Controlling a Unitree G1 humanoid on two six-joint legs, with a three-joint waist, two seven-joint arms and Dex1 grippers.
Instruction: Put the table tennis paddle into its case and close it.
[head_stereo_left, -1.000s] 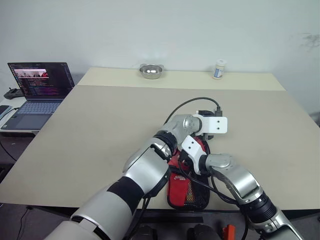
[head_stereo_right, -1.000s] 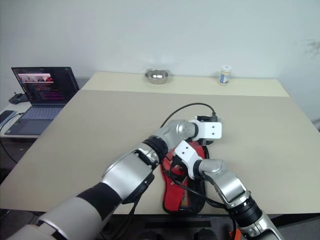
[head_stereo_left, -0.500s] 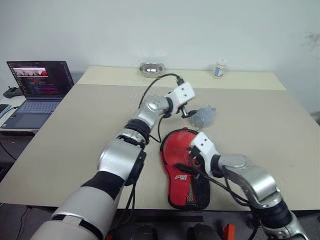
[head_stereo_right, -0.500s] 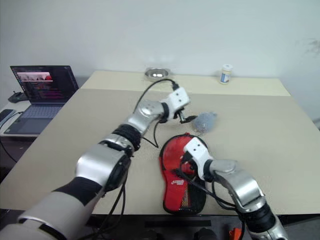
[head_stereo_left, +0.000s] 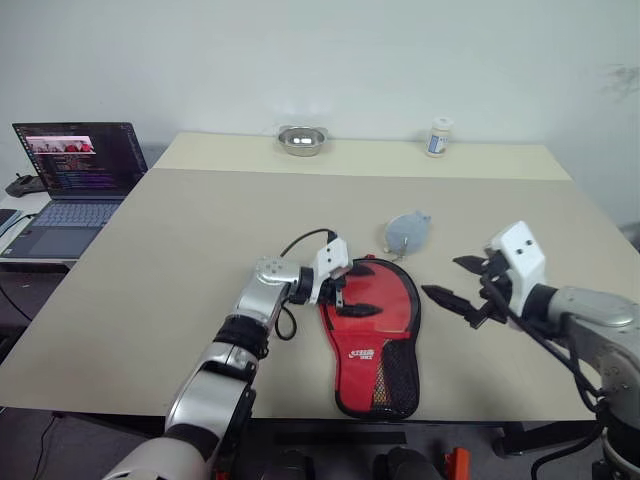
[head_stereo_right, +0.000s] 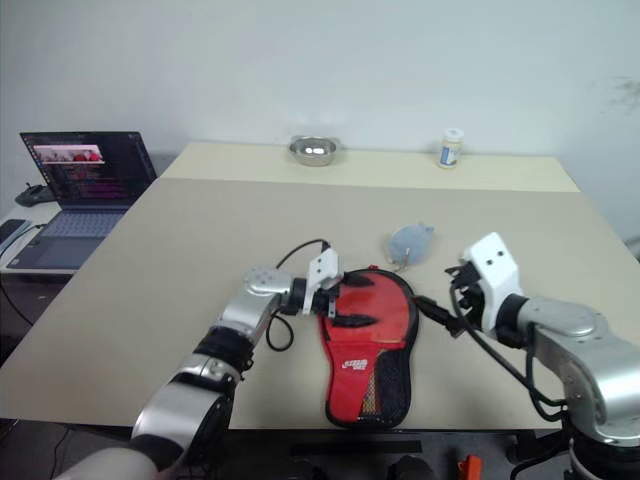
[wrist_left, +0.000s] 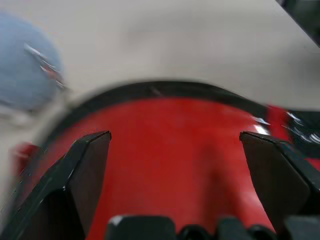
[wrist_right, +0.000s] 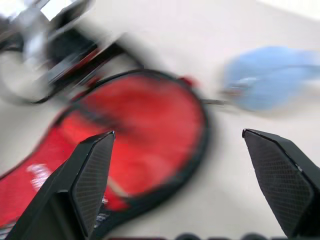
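Red case flat near the front edge of the bench, between two spread grippers.

Off the bench's left edge, laptop (head_stereo_left: 75, 175) open. Left gripper (head_stereo_left: 350, 290) held low over the round end of the case (head_stereo_left: 372, 335), fingers apart, clamped on nothing. Case lay red side up, mesh pocket toward the front edge. Small blue-grey object (head_stereo_left: 406, 230) just behind it. Right gripper (head_stereo_left: 458, 285) raised right of the case, fingers apart, empty. Metal bowl (head_stereo_left: 302, 141) and small bottle (head_stereo_left: 437, 138) at the far edge.
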